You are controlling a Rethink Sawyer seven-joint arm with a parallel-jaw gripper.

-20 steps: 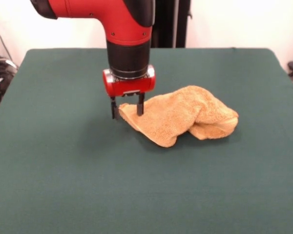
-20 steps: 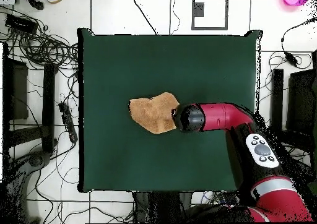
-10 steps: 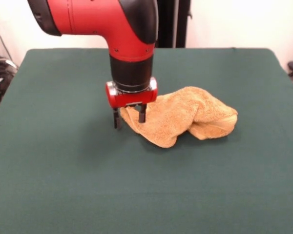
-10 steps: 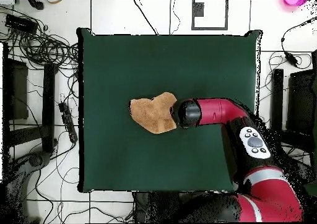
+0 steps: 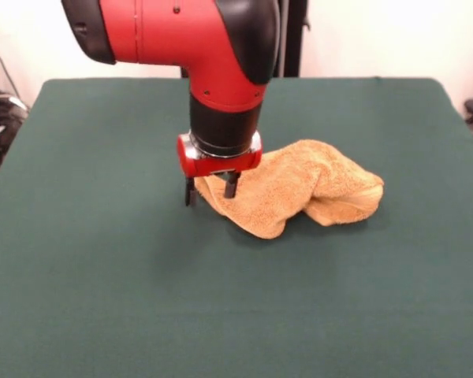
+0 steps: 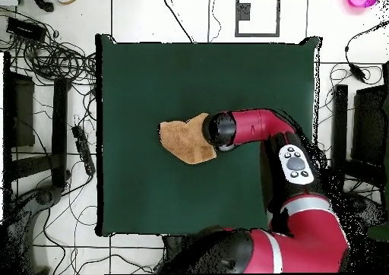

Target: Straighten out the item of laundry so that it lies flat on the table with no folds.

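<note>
Gripper (image 5: pixel 210 190) down at the left-hand corner of the crumpled towel (image 5: pixel 299 187) in the front view, fingers apart and straddling that edge, rest of the cloth bunched off to the right mid-table (image 5: pixel 102 299), so probably pulling leftward.

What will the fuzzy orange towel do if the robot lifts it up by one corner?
The crumpled golden-orange terry-cloth towel lies in soft folds, so it would probably droop, not stay stiff. It looks small and thin, likely light. Its fuzzy surface probably won't slip from the hand.
</note>
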